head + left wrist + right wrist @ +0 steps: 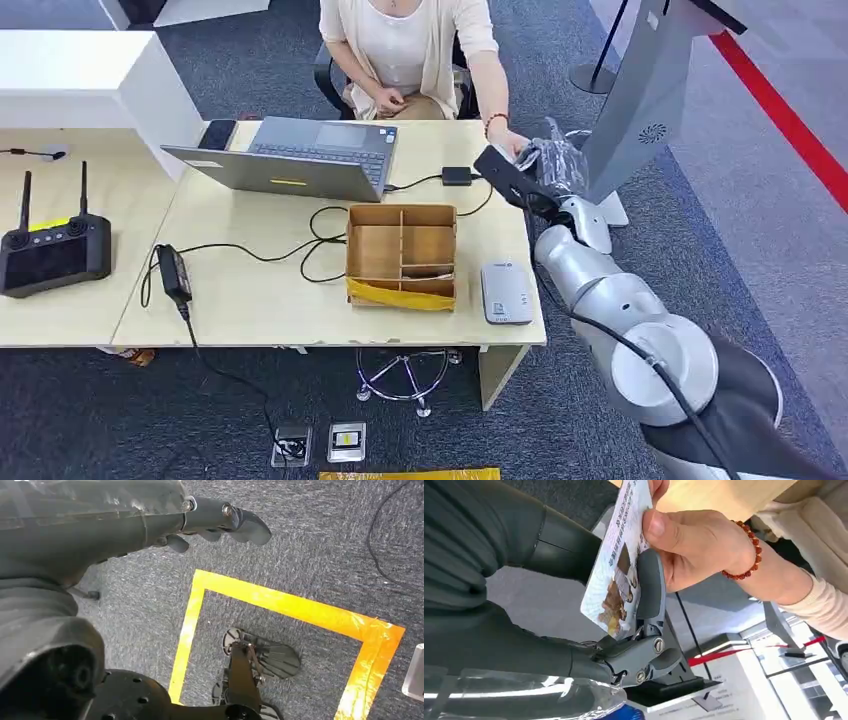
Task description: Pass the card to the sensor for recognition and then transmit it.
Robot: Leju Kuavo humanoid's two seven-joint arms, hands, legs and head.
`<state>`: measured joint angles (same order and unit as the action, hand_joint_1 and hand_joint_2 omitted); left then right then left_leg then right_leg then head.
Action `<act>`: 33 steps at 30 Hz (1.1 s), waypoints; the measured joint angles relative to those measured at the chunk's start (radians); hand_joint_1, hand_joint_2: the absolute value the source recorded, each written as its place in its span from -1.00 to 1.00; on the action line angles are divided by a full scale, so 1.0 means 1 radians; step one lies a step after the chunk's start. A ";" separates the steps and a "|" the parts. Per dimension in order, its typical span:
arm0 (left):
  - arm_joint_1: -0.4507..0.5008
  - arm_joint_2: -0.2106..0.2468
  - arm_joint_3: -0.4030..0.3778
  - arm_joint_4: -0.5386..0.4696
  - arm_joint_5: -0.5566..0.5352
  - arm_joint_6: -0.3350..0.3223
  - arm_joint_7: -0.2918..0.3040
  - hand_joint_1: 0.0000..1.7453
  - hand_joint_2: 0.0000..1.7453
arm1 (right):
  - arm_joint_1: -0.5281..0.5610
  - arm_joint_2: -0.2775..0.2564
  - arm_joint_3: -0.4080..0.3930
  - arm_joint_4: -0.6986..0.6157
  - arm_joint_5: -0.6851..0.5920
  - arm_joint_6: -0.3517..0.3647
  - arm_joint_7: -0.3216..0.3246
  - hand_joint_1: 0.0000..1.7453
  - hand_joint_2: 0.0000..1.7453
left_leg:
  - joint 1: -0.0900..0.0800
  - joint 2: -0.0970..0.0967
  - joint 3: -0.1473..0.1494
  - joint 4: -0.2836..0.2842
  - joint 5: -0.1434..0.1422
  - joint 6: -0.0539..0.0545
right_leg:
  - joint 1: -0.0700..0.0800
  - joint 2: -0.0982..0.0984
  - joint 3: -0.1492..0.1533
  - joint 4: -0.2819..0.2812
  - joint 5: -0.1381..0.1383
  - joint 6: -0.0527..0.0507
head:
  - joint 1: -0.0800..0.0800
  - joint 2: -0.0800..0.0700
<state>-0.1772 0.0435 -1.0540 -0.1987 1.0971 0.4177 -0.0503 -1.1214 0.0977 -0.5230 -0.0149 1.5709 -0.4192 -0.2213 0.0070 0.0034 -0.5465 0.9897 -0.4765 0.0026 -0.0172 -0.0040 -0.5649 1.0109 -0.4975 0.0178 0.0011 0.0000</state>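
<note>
Light wood desk [250,290] carries most of the clutter. Grey kiosk stand [640,90] rises at the desk's far right corner, its top cut off by the frame. A seated person [405,50] in a cream cardigan is behind the desk, head out of frame. Open grey laptop [300,160] sits in front of them, a phone [217,134] beside it. Black remote controller [52,250] with two antennas lies on the left table. Wooden divided box [402,255] sits mid-desk, yellow tape along its front edge. Grey card sensor [506,292] is just right of the box, near the desk edge; its label is too small to read. Black power adapter [173,272] and cables trail across the desk.

Right hand [644,630], partly wrapped in clear plastic, reaches to the far right desk corner and pinches the card [616,575] between thumb and fingers. The person's hand [694,545], red bead bracelet [744,550] on the wrist, grips the same card at its other end. The card shows printed text and a picture, blurred, unreadable.

Left hand [220,522] hangs over carpet and yellow floor tape [280,605], fingers extended, holding nothing.
</note>
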 joint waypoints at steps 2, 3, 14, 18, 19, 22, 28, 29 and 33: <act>0.001 -0.001 0.000 0.000 -0.002 0.002 0.006 -1.00 -1.00 | 0.000 0.001 0.000 0.000 0.000 0.000 0.001 -1.00 -1.00 | 0.000 0.000 0.000 0.000 0.000 0.000 | 0.000 0.000 0.000 0.000 0.000 0.000 | 0.000 0.000; 0.001 -0.002 0.000 0.000 -0.003 0.002 0.007 -1.00 -1.00 | 0.000 0.002 0.001 0.000 0.000 -0.003 -0.005 -1.00 -1.00 | 0.000 0.000 0.000 0.000 0.000 0.000 | 0.000 0.000 0.000 0.000 0.000 0.000 | 0.000 0.000; 0.002 -0.006 -0.006 0.000 -0.008 0.005 0.008 -1.00 -1.00 | 0.002 0.002 0.029 0.000 0.000 -0.035 -0.013 -1.00 -1.00 | 0.000 0.000 0.000 0.000 0.000 0.000 | 0.000 0.000 0.000 0.000 0.000 0.000 | 0.000 0.000; 0.003 -0.006 -0.006 0.000 -0.007 0.005 0.008 -1.00 -1.00 | 0.002 0.006 0.038 0.000 0.000 -0.076 -0.020 -1.00 -1.00 | 0.000 0.000 0.000 0.000 0.000 0.000 | 0.000 0.000 0.000 0.000 0.000 0.000 | 0.000 0.000; 0.003 -0.006 -0.006 0.000 -0.005 0.005 0.007 -1.00 -1.00 | 0.003 0.008 0.040 0.000 0.000 -0.092 -0.032 -1.00 -1.00 | 0.000 0.000 0.000 0.000 0.000 0.000 | 0.000 0.000 0.000 0.000 0.000 0.000 | 0.000 0.000; 0.006 -0.006 -0.006 0.000 0.002 0.002 0.005 -1.00 -1.00 | 0.009 0.015 0.040 0.000 0.000 -0.114 -0.062 -1.00 -1.00 | 0.000 0.000 0.000 0.000 0.000 0.000 | 0.000 0.000 0.000 0.000 0.000 0.000 | 0.000 0.000; 0.027 -0.006 -0.006 0.000 0.029 0.002 -0.008 -1.00 -1.00 | 0.052 0.019 0.039 0.000 0.000 -0.141 -0.121 -1.00 1.00 | 0.000 0.000 0.000 0.000 0.000 0.000 | 0.000 0.000 0.000 0.000 0.000 -0.001 | 0.000 0.000; 0.031 -0.006 -0.006 0.000 0.034 0.002 -0.013 -1.00 -1.00 | 0.059 0.018 0.039 0.000 0.000 -0.147 -0.132 -1.00 1.00 | 0.000 0.000 0.000 0.000 0.000 0.000 | 0.000 0.000 0.000 0.000 0.000 -0.001 | 0.000 0.000; 0.049 -0.006 -0.006 0.000 0.054 0.004 -0.029 -1.00 -1.00 | 0.101 0.014 0.030 0.000 0.000 -0.192 -0.186 -1.00 1.00 | 0.000 0.000 0.000 0.000 0.000 0.000 | 0.000 0.000 -0.001 0.000 0.000 -0.001 | 0.000 0.000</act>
<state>-0.1279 0.0378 -1.0597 -0.1987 1.1509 0.4215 -0.0794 -1.0203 0.1114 -0.4929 -0.0149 1.5705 -0.6108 -0.4071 0.0070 0.0036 -0.5467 0.9897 -0.4768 0.0024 -0.0171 -0.0038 -0.5655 1.0108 -0.4979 0.0172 0.0011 0.0000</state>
